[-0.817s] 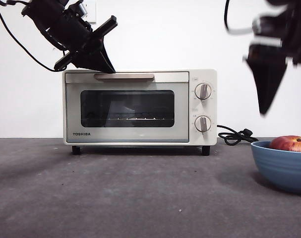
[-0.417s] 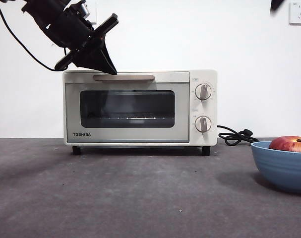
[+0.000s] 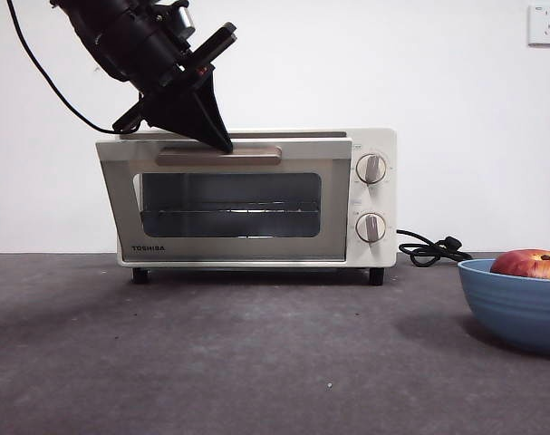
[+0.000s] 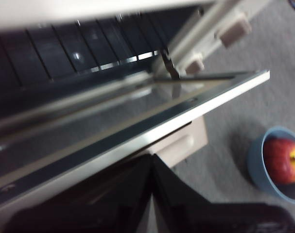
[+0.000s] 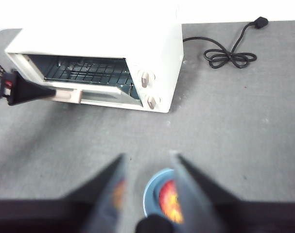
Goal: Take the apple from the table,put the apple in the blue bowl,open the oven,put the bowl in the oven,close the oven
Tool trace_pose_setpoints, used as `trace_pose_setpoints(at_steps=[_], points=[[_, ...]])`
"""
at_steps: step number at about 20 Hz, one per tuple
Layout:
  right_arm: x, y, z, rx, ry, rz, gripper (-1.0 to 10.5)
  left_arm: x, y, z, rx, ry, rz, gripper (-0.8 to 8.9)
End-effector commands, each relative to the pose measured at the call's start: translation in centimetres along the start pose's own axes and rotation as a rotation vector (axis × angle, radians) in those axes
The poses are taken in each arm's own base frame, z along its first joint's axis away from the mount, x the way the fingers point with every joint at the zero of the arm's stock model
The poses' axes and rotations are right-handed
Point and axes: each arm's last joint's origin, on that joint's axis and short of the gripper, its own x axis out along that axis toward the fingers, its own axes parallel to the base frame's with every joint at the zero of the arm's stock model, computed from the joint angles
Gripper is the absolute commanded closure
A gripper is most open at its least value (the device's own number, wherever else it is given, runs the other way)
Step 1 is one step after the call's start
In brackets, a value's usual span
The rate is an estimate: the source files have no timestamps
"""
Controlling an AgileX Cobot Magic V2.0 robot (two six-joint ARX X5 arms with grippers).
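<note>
Oven: the cream-white boxy Toshiba toaster oven (image 3: pixel 247 199) stands on the dark grey, mottled stone-like table (image 3: pixel 211 362), against a white wall; its dark glass door (image 3: pixel 227 207) is tilted out at the top, partly open, with the wire rack (image 5: pixel 86 72) showing inside.
Door handle: the beige bar handle (image 3: pixel 218 156) runs along the top edge of the oven's door; two round knobs (image 3: pixel 371 168) sit on the oven's panel beside the door.
Left gripper: the black left gripper (image 3: pixel 216 136) comes down from above the oven's left top corner, its tip on the door handle; in the left wrist view its two jaws lie pressed together with only a thin seam between them, right at the door's edge. Whether the handle is pinched between them or only hooked, I cannot tell.
Right gripper: the black right gripper (image 5: pixel 147 189) hangs high above the table in front of the oven, over the bowl, its jaws spread apart and holding nothing.
Bowl: the wide, round, matte blue bowl (image 3: pixel 519 313) rests on the table in front of the oven and off to its knob side, well apart from it.
Apple: the round red apple streaked with yellow-orange (image 3: pixel 529 264) lies inside the blue bowl, its top above the rim.
Cord: a black power cord (image 3: pixel 427 248) is coiled on the table just beside the oven's knob side.
</note>
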Motion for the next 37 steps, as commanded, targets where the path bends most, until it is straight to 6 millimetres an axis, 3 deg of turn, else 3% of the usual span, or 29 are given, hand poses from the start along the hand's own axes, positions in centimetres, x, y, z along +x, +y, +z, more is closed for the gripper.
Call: trace_pose_setpoints(at_steps=[1,12,21,27,37], points=[[-0.2,-0.1,-0.5,0.009,0.033,-0.003,9.6,2.5,1.8,-2.0,-0.002,0.125,0.111,8.19],[-0.5,-0.2,-1.3,-0.018,0.113,-0.014,9.6,2.3,1.5,-2.8,0.038,0.196,0.162,8.19],[-0.5,-0.2,-1.4,-0.029,0.116,-0.013,9.6,3.4,-1.1,-3.4,0.105,0.203,0.172,8.19],[-0.5,-0.2,-1.6,-0.046,0.138,-0.015,9.6,5.2,-1.3,-5.9,0.097,0.234,0.172,8.19],[-0.5,-0.2,-1.6,-0.045,0.141,-0.016,9.6,5.4,-2.4,-7.0,0.14,0.31,0.157,8.19]])
